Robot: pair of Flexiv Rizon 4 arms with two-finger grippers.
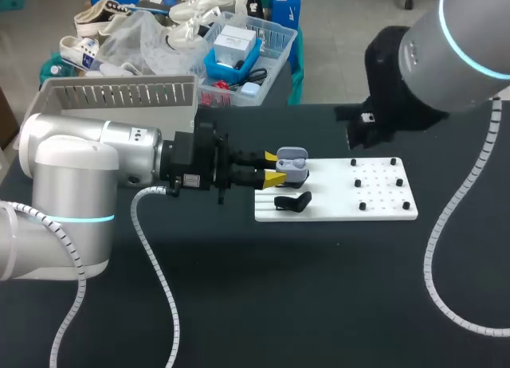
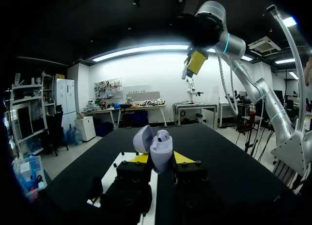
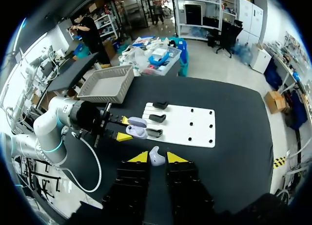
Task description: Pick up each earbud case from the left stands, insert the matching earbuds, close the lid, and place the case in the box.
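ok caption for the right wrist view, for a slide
Right hand holding an earbud, left hand gripping the open case at the white board edge.

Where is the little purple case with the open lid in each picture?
Head view: small lavender earbud case, lid open, over the white board's left end.
Left wrist view: close up, in the left gripper.
Right wrist view: case ahead of the right gripper, which pinches a pale earbud.
Shared landmark: the yellow-tipped left gripper holding it.

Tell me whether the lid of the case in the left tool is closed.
No: the earbud case held by the left tool has its lid tilted back open.
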